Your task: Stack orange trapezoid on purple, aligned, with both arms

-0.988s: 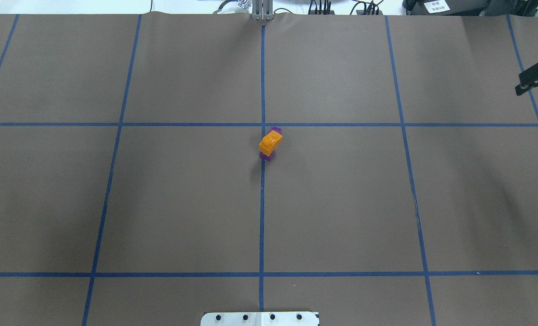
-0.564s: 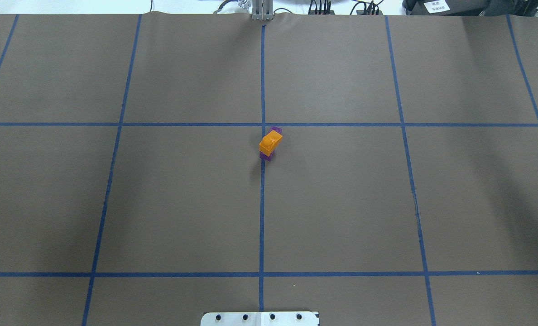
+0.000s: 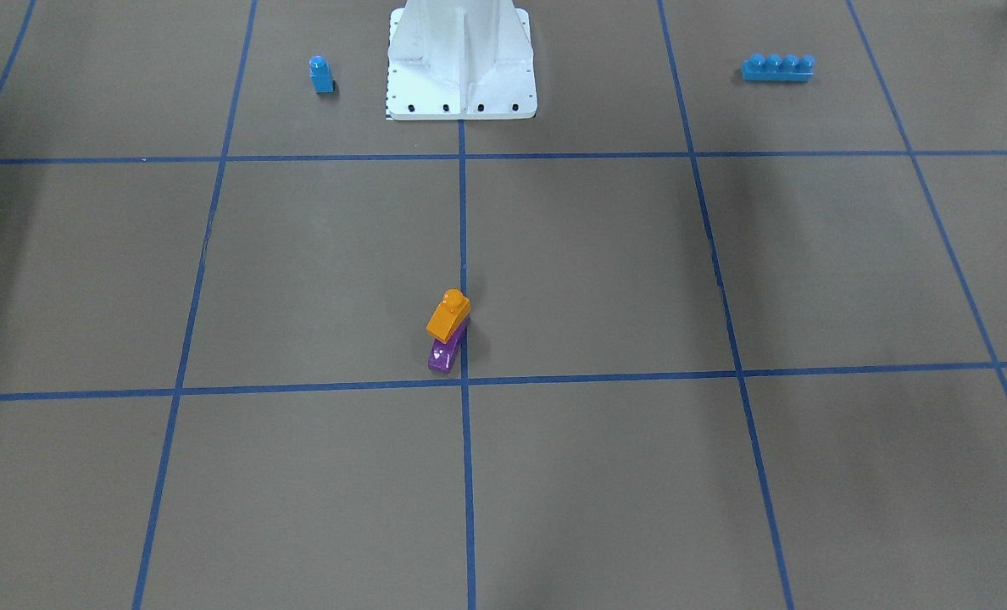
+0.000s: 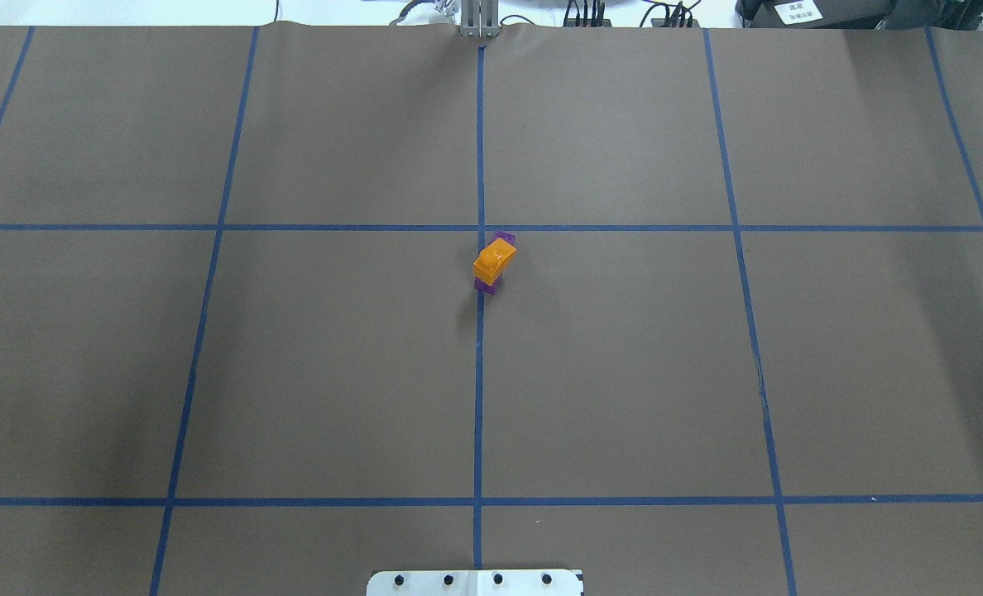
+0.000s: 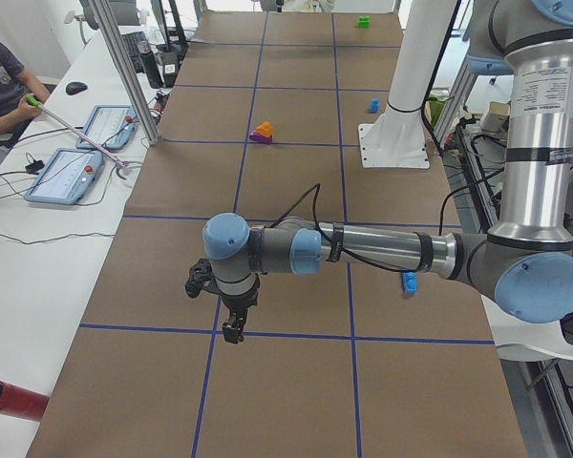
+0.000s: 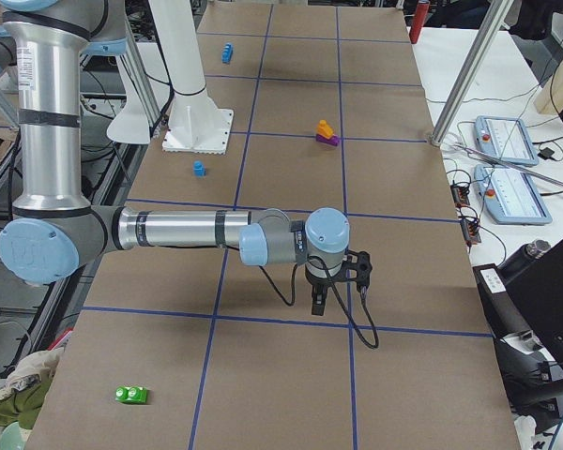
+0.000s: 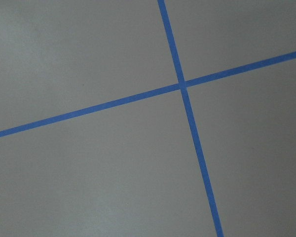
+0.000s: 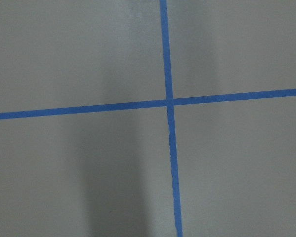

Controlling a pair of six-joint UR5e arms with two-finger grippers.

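Orange trapezoid (image 4: pixel 493 262) sits atop purple (image 4: pixel 486 285), overlapping blue tape line (image 4: pixel 478 372).

From overhead, the orange trapezoid (image 4: pixel 494 261) covers most of the purple (image 4: pixel 486 285), and only its two ends show. The left gripper (image 5: pixel 231 326) and right gripper (image 6: pixel 320 302) appear only in side views, too small to judge their jaws.

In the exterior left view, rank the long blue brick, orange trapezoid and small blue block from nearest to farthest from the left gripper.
From the left gripper:
1. long blue brick: nearest, towards the robot, partly hidden by the left arm.
2. orange trapezoid: mid-table, on the purple block.
3. small blue block: farthest, just past the white pedestal.
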